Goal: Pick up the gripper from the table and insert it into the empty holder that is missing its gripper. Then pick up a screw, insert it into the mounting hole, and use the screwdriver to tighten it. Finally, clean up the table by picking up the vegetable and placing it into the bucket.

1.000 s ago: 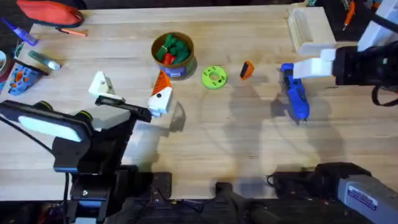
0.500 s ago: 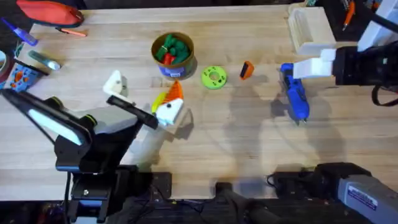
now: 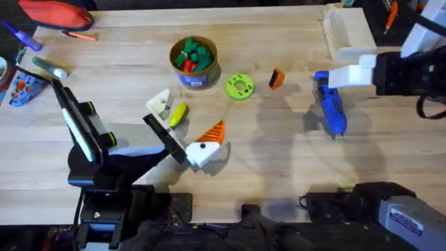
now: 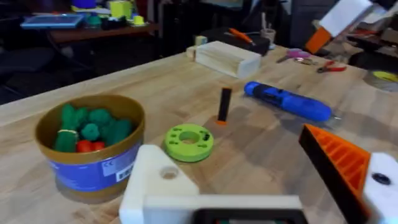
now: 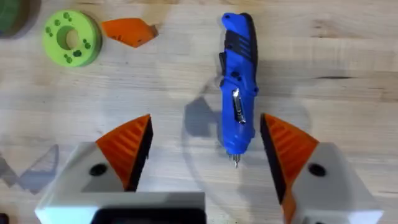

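My left gripper is open over the table's middle. One of its sides is the bare white holder; the other carries an orange ribbed pad. The yellow vegetable lies on the table just beside the holder. The small orange gripper rests right of the bucket, which holds green and red toy vegetables. My right gripper hangs open above the blue screwdriver, its tip between the pads.
A green ring disc lies between the bucket and the orange gripper. A pale wooden slotted box stands at the back right. A red pouch and small tools sit at the back left.
My left arm swung right and toward the front, carrying its open gripper away from the bucket. The yellow vegetable has come into view beside the holder. The right arm has not moved.
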Robot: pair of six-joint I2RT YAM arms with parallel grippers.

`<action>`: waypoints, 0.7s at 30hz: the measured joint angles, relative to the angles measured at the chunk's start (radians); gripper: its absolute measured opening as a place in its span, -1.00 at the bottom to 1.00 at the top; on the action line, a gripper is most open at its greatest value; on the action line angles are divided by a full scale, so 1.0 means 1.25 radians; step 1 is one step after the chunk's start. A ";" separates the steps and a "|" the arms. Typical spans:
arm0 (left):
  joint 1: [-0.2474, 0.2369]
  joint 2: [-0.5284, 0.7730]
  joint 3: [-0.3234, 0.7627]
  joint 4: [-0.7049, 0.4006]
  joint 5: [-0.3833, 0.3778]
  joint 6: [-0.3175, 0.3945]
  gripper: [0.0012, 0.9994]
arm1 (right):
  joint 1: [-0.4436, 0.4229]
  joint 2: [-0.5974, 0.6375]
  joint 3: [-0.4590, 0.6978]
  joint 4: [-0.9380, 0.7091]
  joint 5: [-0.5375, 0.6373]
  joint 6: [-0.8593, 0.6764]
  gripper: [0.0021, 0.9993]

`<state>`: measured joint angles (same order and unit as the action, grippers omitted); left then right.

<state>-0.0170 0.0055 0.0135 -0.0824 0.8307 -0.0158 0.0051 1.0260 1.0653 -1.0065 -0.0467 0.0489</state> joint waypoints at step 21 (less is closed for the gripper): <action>0.000 0.000 0.000 -0.027 0.208 0.067 0.97 | 0.000 0.000 0.000 0.000 0.000 0.000 0.98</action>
<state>-0.0170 0.0051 0.0139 -0.1165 1.0909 0.0681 0.0051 1.0260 1.0653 -1.0068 -0.0467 0.0486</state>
